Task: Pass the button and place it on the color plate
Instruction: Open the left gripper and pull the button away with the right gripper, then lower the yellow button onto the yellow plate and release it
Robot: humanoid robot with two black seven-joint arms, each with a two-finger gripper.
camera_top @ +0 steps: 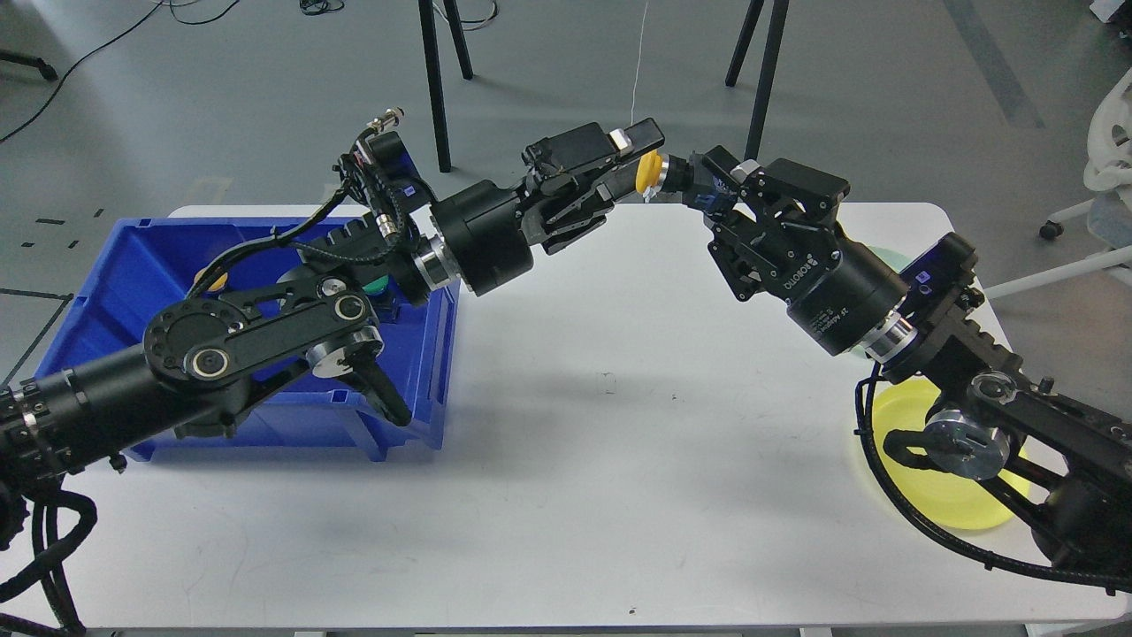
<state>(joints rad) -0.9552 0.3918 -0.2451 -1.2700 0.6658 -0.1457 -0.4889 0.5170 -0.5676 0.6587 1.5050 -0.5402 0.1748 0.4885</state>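
A: Button [648, 174], yellow, held up above the far edge of the white surface [619, 460], right between the two hands. Head view only.

B: Which hand has it?

A: Left hand [630, 159] has its fingers closed on the button's left side. Right hand [683, 181] meets the button from the right; its fingertips are dark and seen end-on, but they are closed on it.

B: Plates?

A: Yellow plate [955, 504] on the right of the surface, near the front, partly covered by the right arm. A pale green plate [887, 261] shows behind the right wrist, mostly hidden.

B: Anything else?

A: Blue bin [133, 265] at the left end of the surface, the left arm crossing over it. Inside, a bit of yellow [215, 281] and a bit of green [378, 286] show past the arm; too hidden to name.
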